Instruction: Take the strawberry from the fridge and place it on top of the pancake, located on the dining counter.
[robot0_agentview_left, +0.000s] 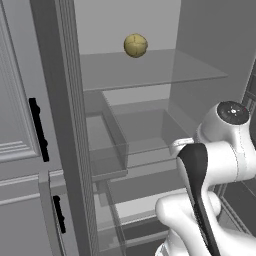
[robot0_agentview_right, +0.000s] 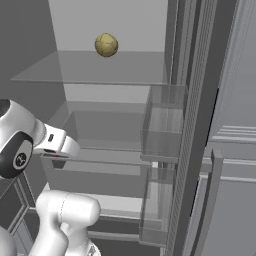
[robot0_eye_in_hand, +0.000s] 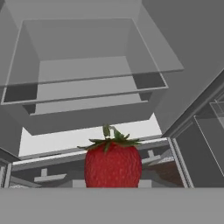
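**Strawberry at the claw, inside the fridge**

In the hand view the strawberry (robot0_eye_in_hand: 113, 162) sits right at the bottom, where the claw's tips rise, green cap up and the pale tips showing on either side of the red body. It looks gripped: the tips are in sight, one against each side of the berry.

Past the berry lie a clear drawer (robot0_eye_in_hand: 85, 72) and a pale floor strip of the fridge (robot0_eye_in_hand: 183, 39). From the base views the arm (robot0_agentview_left: 215, 165) reaches into the open fridge at mid height, below the glass shelf (robot0_agentview_left: 150, 70) that carries a yellow-green fruit (robot0_agentview_left: 135, 45). Clear door bins (robot0_agentview_right: 162, 122) hang on the right.

The berry should be light, soft and easily bruised, with a slightly slick, tapering skin. My judgement is that the best hold is across its widest part, just under the cap, with gentle pressure; a pinch near the pointed end could squeeze it out. The leafy cap is too flimsy to hold by.
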